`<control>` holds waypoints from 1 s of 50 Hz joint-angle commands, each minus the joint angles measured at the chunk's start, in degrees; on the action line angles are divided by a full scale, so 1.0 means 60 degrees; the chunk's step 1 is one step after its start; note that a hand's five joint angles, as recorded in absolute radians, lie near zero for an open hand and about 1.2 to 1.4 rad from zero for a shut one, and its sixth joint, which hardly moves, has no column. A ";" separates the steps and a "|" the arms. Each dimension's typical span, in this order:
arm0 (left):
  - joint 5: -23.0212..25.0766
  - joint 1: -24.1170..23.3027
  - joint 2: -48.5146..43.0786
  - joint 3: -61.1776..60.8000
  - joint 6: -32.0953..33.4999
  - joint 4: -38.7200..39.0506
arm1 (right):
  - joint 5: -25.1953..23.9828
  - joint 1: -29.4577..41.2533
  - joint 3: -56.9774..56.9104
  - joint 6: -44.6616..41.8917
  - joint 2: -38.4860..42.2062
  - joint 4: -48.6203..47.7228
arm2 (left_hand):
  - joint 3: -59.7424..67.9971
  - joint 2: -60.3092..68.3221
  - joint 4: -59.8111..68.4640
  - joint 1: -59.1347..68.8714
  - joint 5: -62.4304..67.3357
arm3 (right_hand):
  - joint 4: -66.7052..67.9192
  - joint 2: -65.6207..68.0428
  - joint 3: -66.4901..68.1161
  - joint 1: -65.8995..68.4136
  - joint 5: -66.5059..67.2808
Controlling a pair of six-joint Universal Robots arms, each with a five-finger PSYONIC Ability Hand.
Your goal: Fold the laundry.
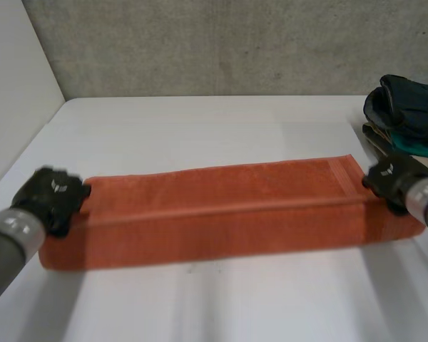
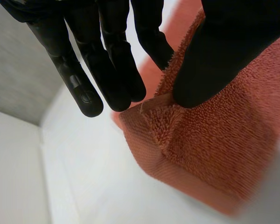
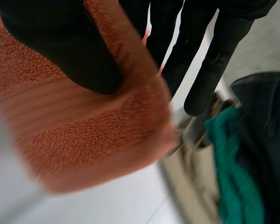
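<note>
Towel (image 1: 228, 214), one, mid-frame: left hand (image 1: 53, 196) and right hand (image 1: 391, 178) each pinched an end; one clothes pile (image 1: 410, 117) upper right.

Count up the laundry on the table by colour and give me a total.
orange towel: 1
dark garment: 1
teal cloth: 1
beige cloth: 1
Total: 4 visible pieces
</note>
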 commanded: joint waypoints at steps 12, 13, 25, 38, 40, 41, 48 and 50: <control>-0.2239 -0.1184 -0.5955 0.5562 -0.0627 0.2510 | 0.0231 0.1071 -0.4246 0.0909 0.4530 -0.4195 | 0.1925 0.1890 0.1845 0.2279 0.2507 | 0.1880 0.2043 0.1950 0.2586 0.1865; -0.2255 -0.1184 -0.6074 0.5754 -0.0642 0.2510 | 0.0158 0.1071 -0.4421 0.0924 0.4735 -0.4313 | 0.1925 0.1890 0.1845 0.2279 0.2507 | 0.1880 0.2043 0.1950 0.2586 0.1865; -0.2255 -0.1843 -0.6501 0.6621 -0.0730 0.2554 | 0.0055 0.1334 -0.5669 0.1611 0.5895 -0.4710 | -0.9742 -0.9776 -0.9821 -0.9388 -0.9159 | -0.9786 -0.9624 -0.9717 -0.9080 -0.9802; -0.2153 -0.1887 -0.3690 0.4147 -0.2106 0.2320 | -0.0999 0.0442 -0.2505 0.4557 0.1705 -0.1490 | -0.9742 -0.9776 -0.9821 -0.9388 -0.9159 | -0.9786 -0.9624 -0.9717 -0.9080 -0.9802; -0.2123 -0.1887 -0.3237 0.3490 -0.2340 0.2421 | -0.1189 0.0135 -0.2358 0.4571 0.1602 -0.0904 | -0.9742 -0.9776 -0.9821 -0.9388 -0.9159 | -0.9786 -0.9624 -0.9717 -0.9080 -0.9802; -0.2123 -0.1887 -0.3103 0.3283 -0.2384 0.2466 | -0.1321 -0.0128 -0.2256 0.4542 0.1588 -0.0350 | -0.9742 -0.9776 -0.9821 -0.9388 -0.9159 | -0.9786 -0.9624 -0.9717 -0.9080 -0.9802; -0.2123 -0.1858 -0.2765 0.2242 -0.2517 0.2890 | -0.1615 -0.0628 -0.1977 0.4337 0.1981 0.0434 | -0.9742 -0.9776 -0.9821 -0.9388 -0.9159 | -0.7646 -0.7484 -0.7577 -0.6940 -0.7662; -0.2123 -0.1858 -0.2779 0.2182 -0.2517 0.2979 | -0.1615 -0.0701 -0.1977 0.4308 0.2216 0.0243 | -0.9742 -0.9776 -0.9821 -0.9388 -0.9159 | -0.7167 -0.7005 -0.7098 -0.6461 -0.7183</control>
